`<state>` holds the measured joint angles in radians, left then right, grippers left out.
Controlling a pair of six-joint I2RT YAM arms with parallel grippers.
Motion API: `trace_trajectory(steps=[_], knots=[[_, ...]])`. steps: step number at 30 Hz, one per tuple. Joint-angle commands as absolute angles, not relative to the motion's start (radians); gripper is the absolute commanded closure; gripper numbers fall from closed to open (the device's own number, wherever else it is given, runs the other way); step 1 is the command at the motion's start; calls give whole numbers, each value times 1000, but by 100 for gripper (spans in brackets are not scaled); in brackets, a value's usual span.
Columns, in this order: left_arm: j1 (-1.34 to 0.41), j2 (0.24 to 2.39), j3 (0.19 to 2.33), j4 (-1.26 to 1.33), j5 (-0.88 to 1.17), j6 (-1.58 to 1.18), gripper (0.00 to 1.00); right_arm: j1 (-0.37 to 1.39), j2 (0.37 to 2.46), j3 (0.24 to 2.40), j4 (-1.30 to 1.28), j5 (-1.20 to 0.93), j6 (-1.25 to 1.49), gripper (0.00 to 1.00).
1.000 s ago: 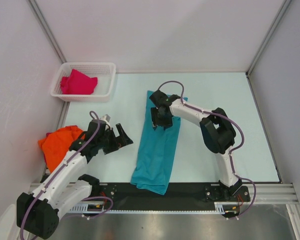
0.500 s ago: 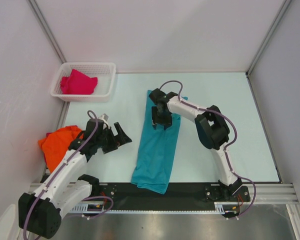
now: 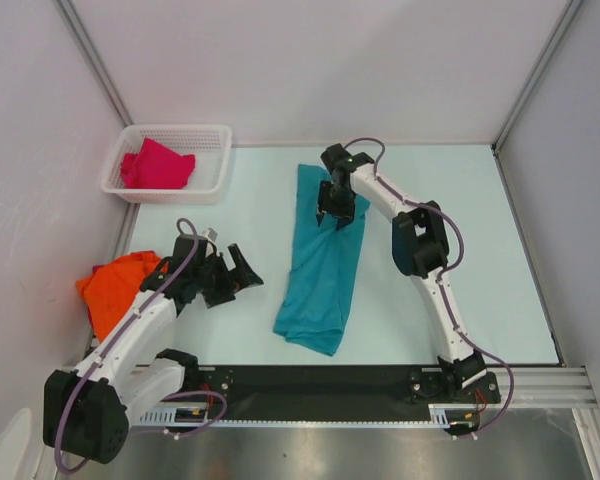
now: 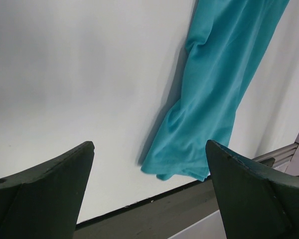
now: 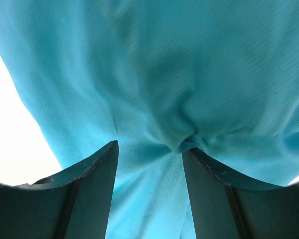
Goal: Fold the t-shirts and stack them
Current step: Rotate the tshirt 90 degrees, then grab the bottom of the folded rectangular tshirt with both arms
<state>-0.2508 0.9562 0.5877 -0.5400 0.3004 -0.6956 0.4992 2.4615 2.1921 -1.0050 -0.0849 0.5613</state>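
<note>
1. The right gripper (image 5: 149,147) is pressing on the teal shirt (image 3: 320,275) and dragging it, its fingers part open on the cloth near the shirt's far end.
2. The teal shirt is lying as a long, narrow strip down the middle of the table (image 3: 460,250). Its near end is rumpled and is stopping short of the black rail (image 3: 310,385).
3. The left gripper (image 4: 149,143) is hovering over the table with its fingers spread wide, holding nothing. It is left of the teal shirt and apart from it.
4. The orange shirt (image 3: 115,285) is lying crumpled at the table's left edge, left of the left gripper.
5. The magenta shirt (image 3: 155,165) is sitting bundled inside the white basket (image 3: 215,135) at the far left corner.
</note>
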Motion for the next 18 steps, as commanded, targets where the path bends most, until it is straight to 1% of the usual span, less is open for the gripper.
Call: trace_trajectory(steps=[1,3,5,9,15,18], knots=[[-238,968,632,-500,334,-667,1,420,2609,2344,-1028,9,494,39],[-236,979,630,-497,334,-667,0,399,2629,2393,-1029,11,497,39],[-235,985,630,-491,341,-666,0,385,2632,2404,-1017,-37,502,40],[-235,994,626,-485,339,-664,1,383,2608,2410,-1009,-49,492,40],[-233,1005,621,-466,345,-670,0,428,2522,2392,-1052,-2,459,40],[-233,1002,612,-454,348,-675,1,485,2430,2355,-1077,-2,459,40]])
